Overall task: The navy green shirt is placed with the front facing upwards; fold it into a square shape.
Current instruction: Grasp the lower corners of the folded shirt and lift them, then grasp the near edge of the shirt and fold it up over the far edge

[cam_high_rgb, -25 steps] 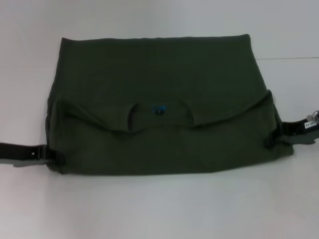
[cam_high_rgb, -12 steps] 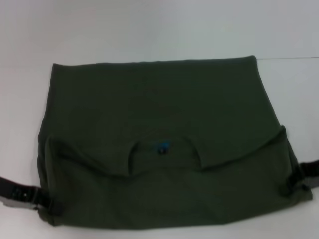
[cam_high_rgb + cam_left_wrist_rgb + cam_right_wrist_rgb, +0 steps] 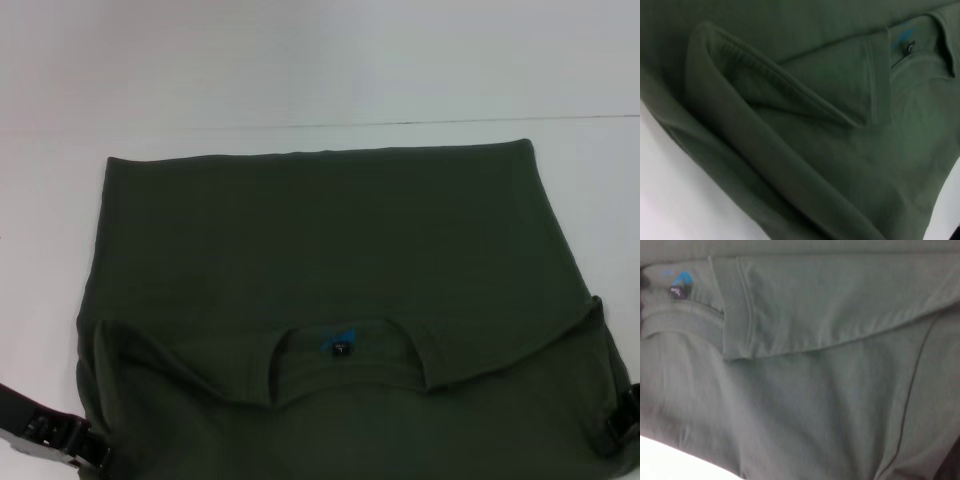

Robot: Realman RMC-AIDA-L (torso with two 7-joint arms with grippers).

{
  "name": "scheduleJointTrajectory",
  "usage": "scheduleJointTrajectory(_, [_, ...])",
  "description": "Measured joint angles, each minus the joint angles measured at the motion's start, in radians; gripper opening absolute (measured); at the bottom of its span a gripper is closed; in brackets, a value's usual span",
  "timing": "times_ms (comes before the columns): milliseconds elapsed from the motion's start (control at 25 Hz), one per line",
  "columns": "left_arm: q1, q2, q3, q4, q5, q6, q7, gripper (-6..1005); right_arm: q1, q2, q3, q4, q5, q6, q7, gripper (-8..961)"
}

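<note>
The navy green shirt (image 3: pixel 320 250) lies folded on the white table, its collar with the blue-and-black label (image 3: pixel 338 342) facing up near the front. My left gripper (image 3: pixel 98 455) is shut on the shirt's near left edge. At the near right edge, my right gripper (image 3: pixel 612 440) is shut on the cloth too. A folded-over layer runs across the front from one gripper to the other. The left wrist view is filled with shirt folds (image 3: pixel 815 150) and the label (image 3: pixel 905 40). The right wrist view shows the collar edge and the label (image 3: pixel 681 285). The chest print is hidden.
The white table (image 3: pixel 300 60) stretches beyond the shirt's far edge, with a thin dark line (image 3: pixel 400 124) across it farther back. Narrow strips of bare table show to the left (image 3: pixel 40 300) and right (image 3: pixel 610 220) of the shirt.
Both grippers have pulled the shirt toward the robot. The far edge, the collar and the front fold have all slid nearer, and both arms now sit at the frame's bottom corners.
</note>
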Motion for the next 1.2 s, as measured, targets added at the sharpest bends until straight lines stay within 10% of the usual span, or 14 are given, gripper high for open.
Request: scheduleJointTrajectory(1200, [0.031, 0.061, -0.449, -0.001, -0.125, -0.017, 0.141, 86, -0.113, -0.083, 0.412, 0.011, 0.232, 0.006, -0.133, 71])
